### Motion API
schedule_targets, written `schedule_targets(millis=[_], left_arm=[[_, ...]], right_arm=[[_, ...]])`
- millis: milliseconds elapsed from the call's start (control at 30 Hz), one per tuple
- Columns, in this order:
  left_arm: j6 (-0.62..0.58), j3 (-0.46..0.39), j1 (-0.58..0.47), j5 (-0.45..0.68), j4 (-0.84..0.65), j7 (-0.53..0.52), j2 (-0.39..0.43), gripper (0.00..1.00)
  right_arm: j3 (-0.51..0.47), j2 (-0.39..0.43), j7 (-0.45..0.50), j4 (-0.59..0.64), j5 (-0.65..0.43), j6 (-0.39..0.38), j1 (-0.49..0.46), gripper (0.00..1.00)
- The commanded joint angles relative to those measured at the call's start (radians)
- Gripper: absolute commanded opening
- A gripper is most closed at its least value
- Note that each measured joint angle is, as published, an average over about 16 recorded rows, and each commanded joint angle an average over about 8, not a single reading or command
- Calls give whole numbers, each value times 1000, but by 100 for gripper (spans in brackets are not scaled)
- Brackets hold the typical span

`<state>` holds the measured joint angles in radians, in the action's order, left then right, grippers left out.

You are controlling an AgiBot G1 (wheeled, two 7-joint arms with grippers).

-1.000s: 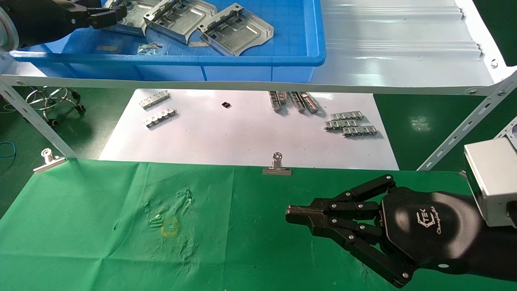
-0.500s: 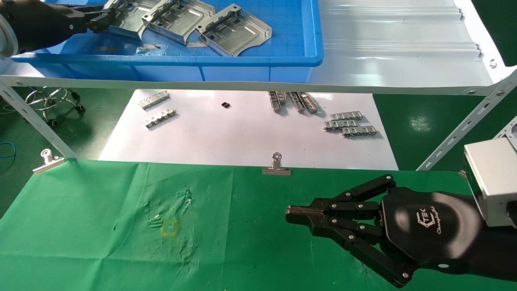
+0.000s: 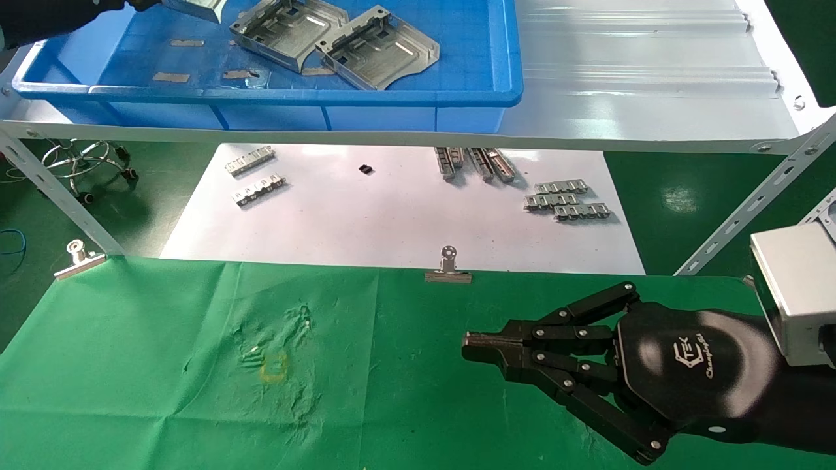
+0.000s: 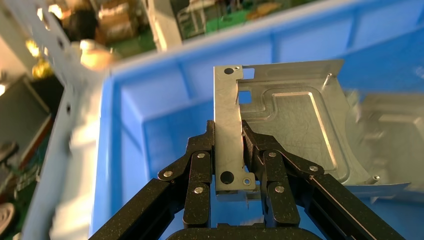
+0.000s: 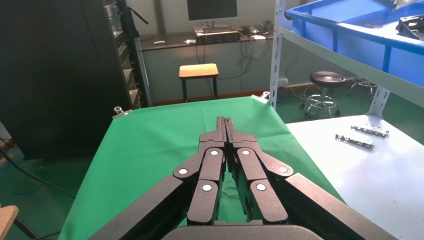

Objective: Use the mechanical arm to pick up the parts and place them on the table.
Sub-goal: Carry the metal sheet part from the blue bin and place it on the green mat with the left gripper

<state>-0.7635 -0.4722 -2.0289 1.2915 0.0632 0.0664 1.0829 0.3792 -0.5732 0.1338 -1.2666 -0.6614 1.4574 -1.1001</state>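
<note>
L claw point(image 4: 228, 150) lifted part point(image 4: 285, 120) from bin point(image 3: 457, 98); 2 parts point(image 3: 339, 42) remain.

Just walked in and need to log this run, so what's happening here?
The left gripper is shut on a metal part, holding it above the blue bin on the shelf. Two more parts lie in the bin. The right gripper is parked, shut, over the green table, which has no part yet.

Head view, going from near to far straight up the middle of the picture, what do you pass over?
Green table → silver binder clip → white sheet → metal shelf edge → blue bin → stamped metal part.
</note>
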Motion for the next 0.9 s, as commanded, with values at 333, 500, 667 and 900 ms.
schedule_targets(millis=[333, 500, 667, 900], left_arm=[[-206, 39, -6, -62, 34, 91, -63, 0], [-476, 47, -12, -85, 71, 113, -137, 0], [-683, 45, 5, -98, 115, 153, -170, 0], [-832, 19, 76, -130, 215, 209, -191, 0]], right_arm=[[0, 0, 0, 0, 0, 0, 0, 0], [0, 0, 0, 0, 0, 0, 0, 0], [0, 0, 0, 0, 0, 0, 0, 0], [0, 0, 0, 0, 0, 0, 0, 0]])
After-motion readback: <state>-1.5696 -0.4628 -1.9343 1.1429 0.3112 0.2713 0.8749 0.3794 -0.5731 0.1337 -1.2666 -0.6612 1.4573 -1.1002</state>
